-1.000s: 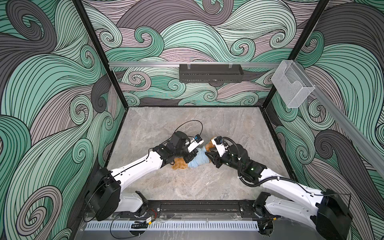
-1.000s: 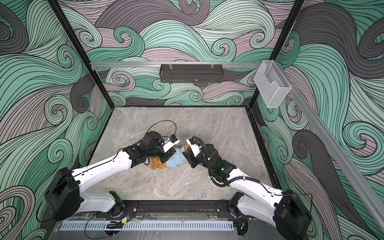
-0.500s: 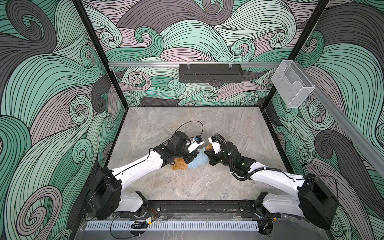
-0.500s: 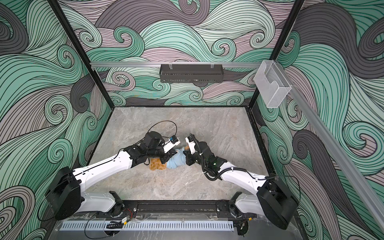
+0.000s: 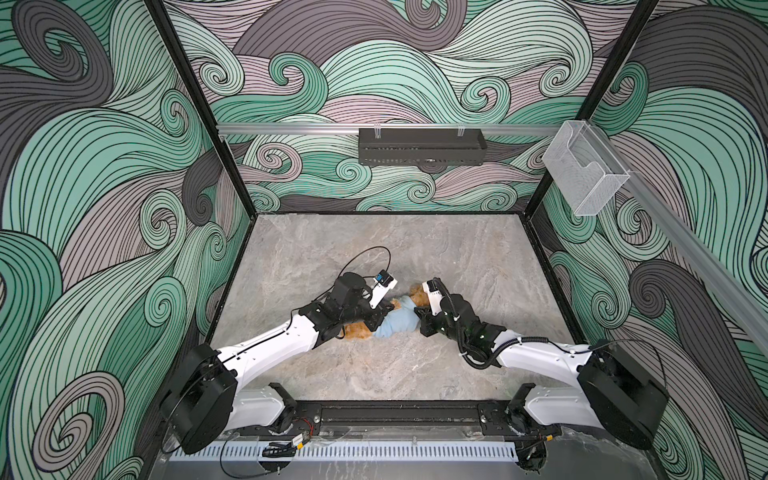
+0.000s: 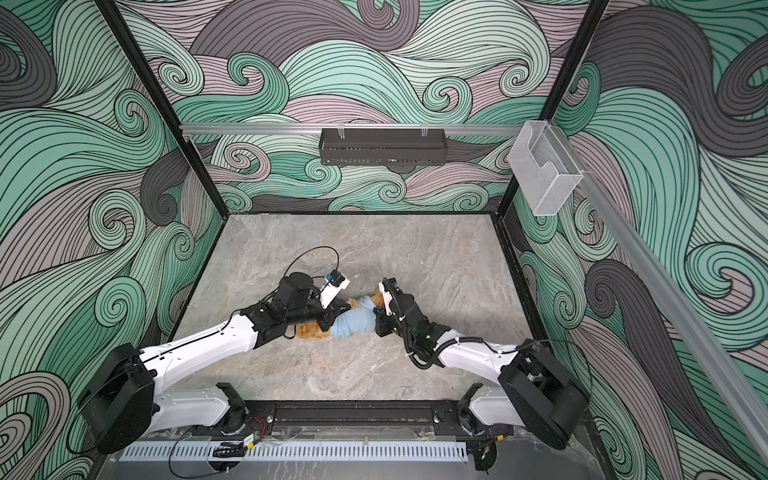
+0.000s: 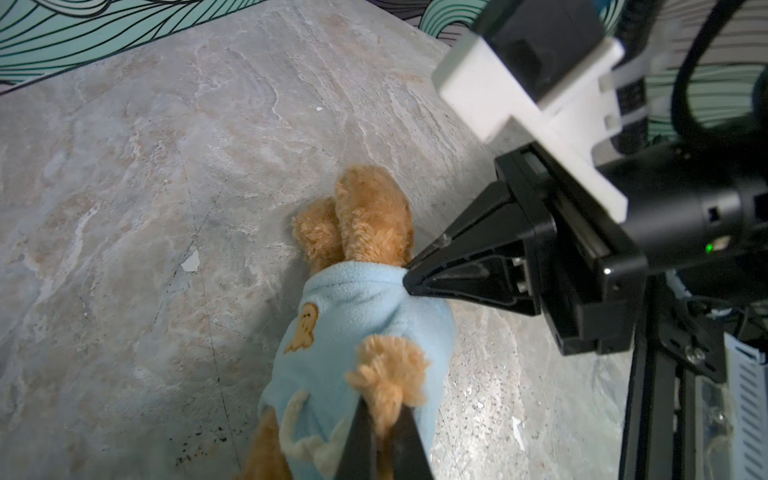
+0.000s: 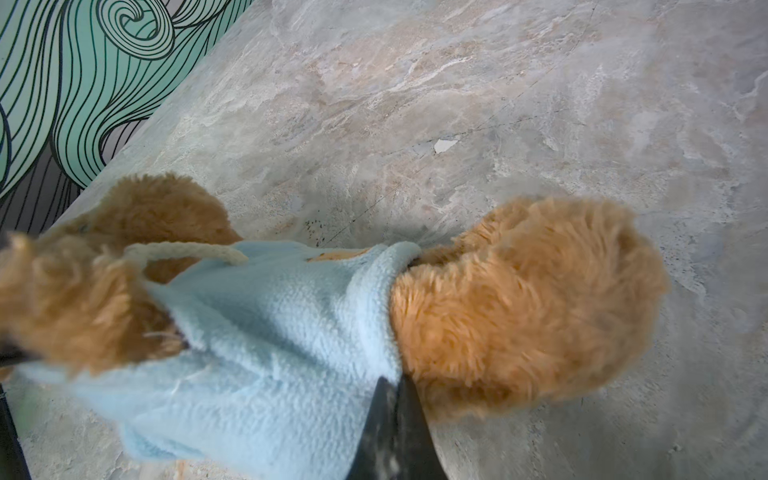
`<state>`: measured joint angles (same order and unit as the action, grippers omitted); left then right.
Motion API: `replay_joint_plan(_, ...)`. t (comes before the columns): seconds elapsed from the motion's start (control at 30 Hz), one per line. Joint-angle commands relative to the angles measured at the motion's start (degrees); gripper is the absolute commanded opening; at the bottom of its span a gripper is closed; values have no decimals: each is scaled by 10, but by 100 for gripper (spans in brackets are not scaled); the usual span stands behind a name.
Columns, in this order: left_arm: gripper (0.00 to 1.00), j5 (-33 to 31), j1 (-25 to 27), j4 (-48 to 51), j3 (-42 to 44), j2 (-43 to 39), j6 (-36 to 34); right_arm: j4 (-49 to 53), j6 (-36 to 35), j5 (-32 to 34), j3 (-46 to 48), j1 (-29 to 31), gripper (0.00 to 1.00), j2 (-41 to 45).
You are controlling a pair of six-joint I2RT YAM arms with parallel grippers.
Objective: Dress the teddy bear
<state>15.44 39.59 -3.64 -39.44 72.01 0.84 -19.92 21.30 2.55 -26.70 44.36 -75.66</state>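
Teddy bear [image 7: 370, 216] lies lengthwise on table [image 7: 166, 166] between my grippers: left gripper [image 7: 380, 409] pinches its paw [image 7: 390, 365], right gripper [image 7: 409, 276] clamps shirt [image 7: 365, 307] hem at the leg end.

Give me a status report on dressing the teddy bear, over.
Left gripper shut on a paw of the teddy bear. Right gripper shut on hem of the blue shirt. Shirt covers torso, legs bare. Nothing in the way.
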Motion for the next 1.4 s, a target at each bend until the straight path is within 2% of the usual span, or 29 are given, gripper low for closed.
replay_joint_plan(0.0, 0, -37, -14, -85, -5, -32, 84, 64, -12, 65, 28, -10, 0, -30)
replay_joint_plan(0.07, 0, -58, -15, -96, 0, -34, 118, 58, -29, 63, 24, -8, 0, -39)
replay_joint_plan(0.23, 0, -53, -15, -111, 0, -25, 207, 40, -58, 42, 21, -7, 0, -40)
replay_joint_plan(0.33, 0, -40, -14, -64, -18, -17, 206, 40, -103, 39, 18, -7, 0, 11)
replay_joint_plan(0.43, 0, -49, -14, 8, -39, -11, 195, 33, -162, 17, 16, -7, 19, 74)
replay_joint_plan(0.57, 0, -30, -15, 23, -44, -6, 198, 37, -208, -66, -8, -6, 45, 103)
replay_joint_plan(0.73, 0, -20, -12, 36, -61, 7, 220, -27, -222, -109, -12, 8, 64, 101)
replay_joint_plan(0.9, 0, -7, -4, 31, -68, 17, 225, -92, -242, -131, -25, 26, 75, 53)
replay_joint_plan(1.0, 0, 4, -2, 30, -73, 24, 223, -138, -255, -139, -41, 27, 75, -7)
replay_joint_plan(1.13, 0, 27, -2, 24, -74, 26, 211, -209, -271, -129, -53, 28, 71, -74)
replay_joint_plan(1.2, 0, 36, -2, 25, -76, 23, 207, -215, -273, -123, -60, 28, 64, -97)
replay_joint_plan(1.37, 0, 33, -15, 9, -71, -11, 245, -246, -235, -70, -16, 27, 36, -152)
